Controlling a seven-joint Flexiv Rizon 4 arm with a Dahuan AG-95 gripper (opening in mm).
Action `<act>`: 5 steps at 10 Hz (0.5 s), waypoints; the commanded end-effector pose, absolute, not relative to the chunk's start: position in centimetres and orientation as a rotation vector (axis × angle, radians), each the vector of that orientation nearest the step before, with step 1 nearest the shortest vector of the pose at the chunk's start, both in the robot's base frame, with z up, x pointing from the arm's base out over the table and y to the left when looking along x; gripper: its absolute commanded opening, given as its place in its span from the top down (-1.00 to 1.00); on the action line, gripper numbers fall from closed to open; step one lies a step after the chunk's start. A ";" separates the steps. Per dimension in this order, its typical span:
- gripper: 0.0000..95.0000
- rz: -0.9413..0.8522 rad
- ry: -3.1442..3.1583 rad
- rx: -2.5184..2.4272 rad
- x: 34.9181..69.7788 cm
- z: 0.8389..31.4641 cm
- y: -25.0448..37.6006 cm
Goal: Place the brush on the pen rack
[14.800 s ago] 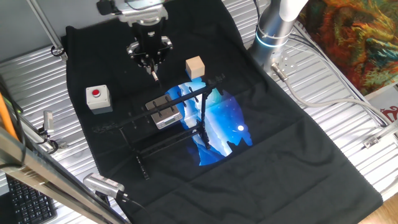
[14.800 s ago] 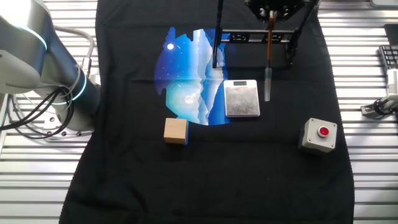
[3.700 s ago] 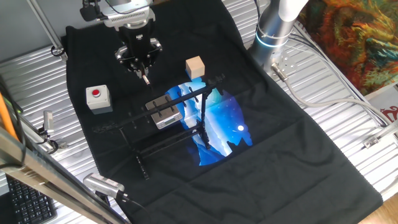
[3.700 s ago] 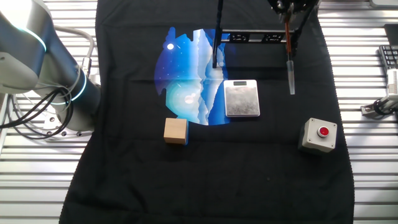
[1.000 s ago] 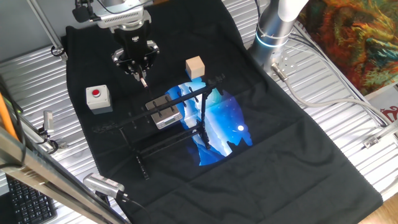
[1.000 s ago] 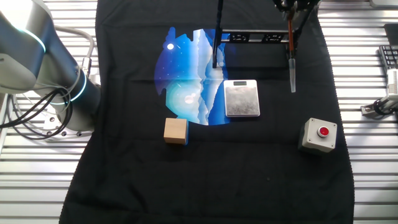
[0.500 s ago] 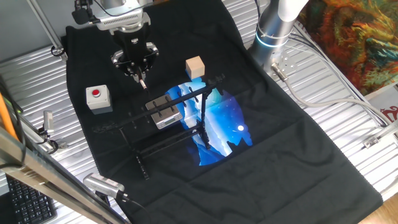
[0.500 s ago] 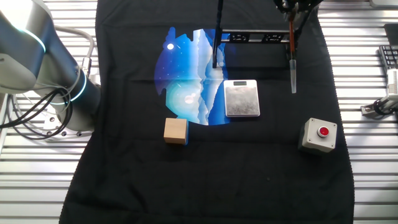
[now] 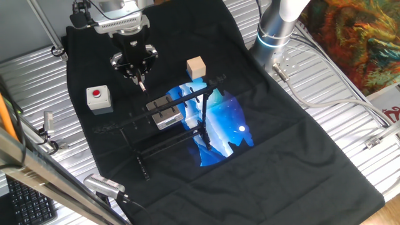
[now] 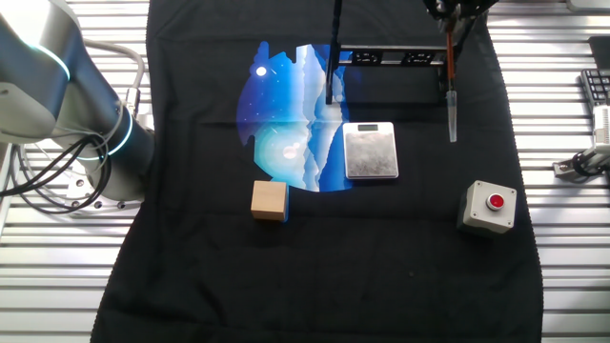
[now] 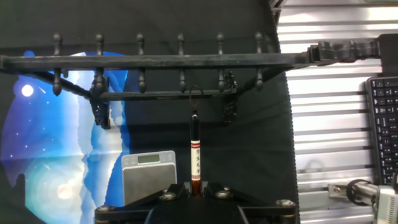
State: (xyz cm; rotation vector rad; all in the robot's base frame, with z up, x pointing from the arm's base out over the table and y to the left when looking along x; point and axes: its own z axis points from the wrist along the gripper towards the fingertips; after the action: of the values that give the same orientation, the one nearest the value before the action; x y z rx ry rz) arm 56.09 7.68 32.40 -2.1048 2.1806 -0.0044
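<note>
Between the closed fingers of the gripper (image 9: 139,79), the brush (image 10: 450,88) is held roughly level above the black cloth (image 10: 315,276), clear of it. Below the gripper and toward the blue print sits the pen rack (image 10: 371,150); the red-button box (image 10: 490,207) lies off to its other side.

No text can be read anywhere. The brush (image 11: 195,152) carries a white label with small dark marks down its shaft, too small to make out in the hand view. The red pattern at the corner of a white sheet (image 9: 389,113) beside the desk is not legible either
</note>
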 end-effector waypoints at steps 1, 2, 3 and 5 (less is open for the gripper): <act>1.00 -0.011 2.187 -2.097 56.1 32.3 7.8; 1.00 -0.014 2.189 -2.097 56.1 32.2 7.8; 1.00 -0.013 2.188 -2.097 56.1 32.2 7.9; 1.00 -0.011 2.187 -2.095 56.1 32.2 8.0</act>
State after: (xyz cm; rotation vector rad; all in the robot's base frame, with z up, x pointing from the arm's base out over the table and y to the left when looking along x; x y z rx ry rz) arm 56.07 7.98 32.18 -2.0953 2.1863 -0.0104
